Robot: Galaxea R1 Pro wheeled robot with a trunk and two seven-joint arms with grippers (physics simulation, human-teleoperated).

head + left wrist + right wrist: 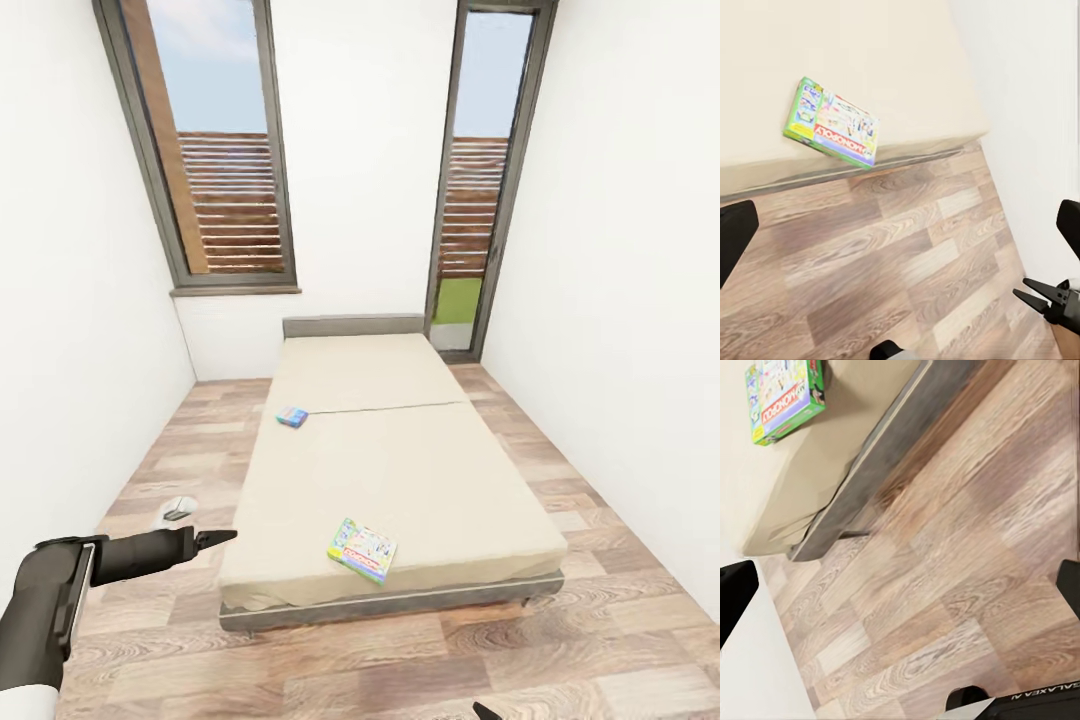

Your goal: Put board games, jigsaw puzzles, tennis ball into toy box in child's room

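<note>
At the foot of the bed (pixel 400 440), the robot is facing the pale green board game (pixel 362 550) near the mattress edge, both grippers spread wide and empty, likely needing to roll closer and reach down

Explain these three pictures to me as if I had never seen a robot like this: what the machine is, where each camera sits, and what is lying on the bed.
This is a simulated wheeled robot with two arms, each ending in a claw. The large picture comes from a camera on its head, looking down a narrow room at the bed. The dark arm at lower left is its left arm, ending in the left claw. The other two pictures come from cameras on each wrist, looking along the claw's fingers towards the wooden floor. Both claws are open and hold nothing. Two board games lie on the mattress: a small blue box further up, and a pale green multicoloured box near the foot. Both wrist cameras also catch the green box.
</note>
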